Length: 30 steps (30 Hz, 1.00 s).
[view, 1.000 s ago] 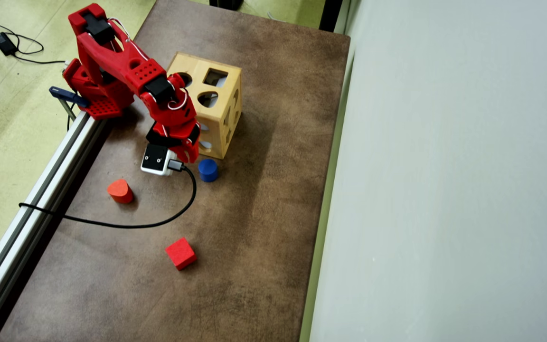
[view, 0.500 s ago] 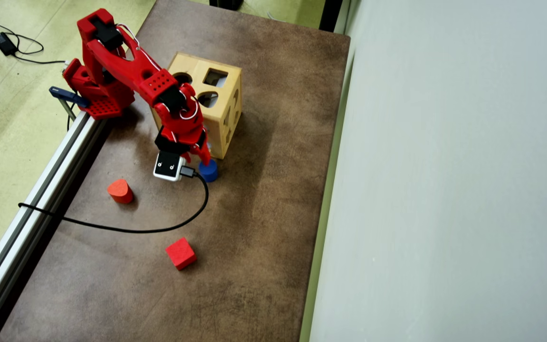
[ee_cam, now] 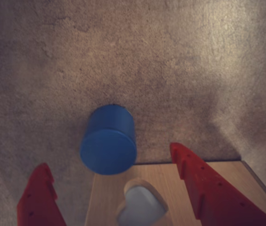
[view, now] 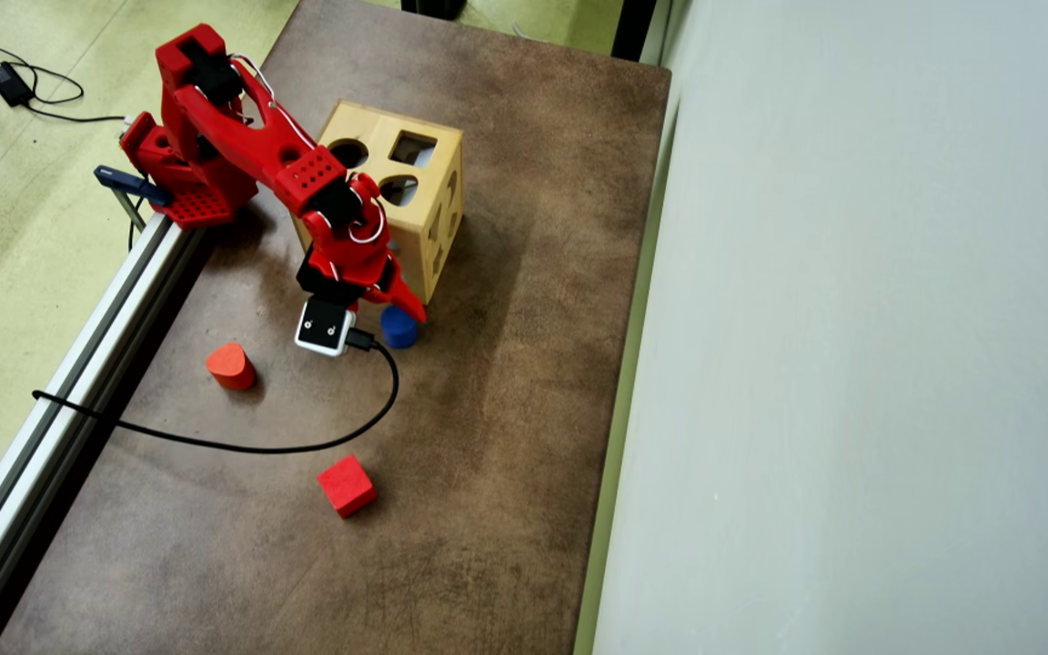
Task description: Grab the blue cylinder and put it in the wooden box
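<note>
In the overhead view the gripper (view: 397,307) covers the upper edge of the blue cylinder (view: 398,329), and the arm hides part of the wooden box (view: 415,196). The wrist view cuts off both red fingers (ee_cam: 203,181) at the bottom edge, and only a corner of the box with a heart-shaped hole shows. The cylinder (ee_cam: 108,140) stands upright on the brown table (view: 506,409) — flat round top up, long axis vertical — just beside the box's lower corner. The jaws are spread wide, gripping nothing, with the cylinder ahead of the gap between them.
</note>
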{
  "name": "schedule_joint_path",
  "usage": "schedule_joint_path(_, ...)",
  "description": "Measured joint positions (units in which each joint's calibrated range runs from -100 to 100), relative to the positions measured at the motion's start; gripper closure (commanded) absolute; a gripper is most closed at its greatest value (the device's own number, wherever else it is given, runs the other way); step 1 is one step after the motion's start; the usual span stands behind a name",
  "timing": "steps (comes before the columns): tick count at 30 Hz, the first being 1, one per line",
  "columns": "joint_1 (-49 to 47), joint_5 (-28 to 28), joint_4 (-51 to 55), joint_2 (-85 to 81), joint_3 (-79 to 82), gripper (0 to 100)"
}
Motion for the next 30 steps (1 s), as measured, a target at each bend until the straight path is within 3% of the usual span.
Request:
schedule_joint_path(9, -0.86, 0.0, 0.0, 9.15, -6.41, 61)
schedule_joint_path(30, -3.81, 0.0, 0.0, 10.17, -6.95, 61)
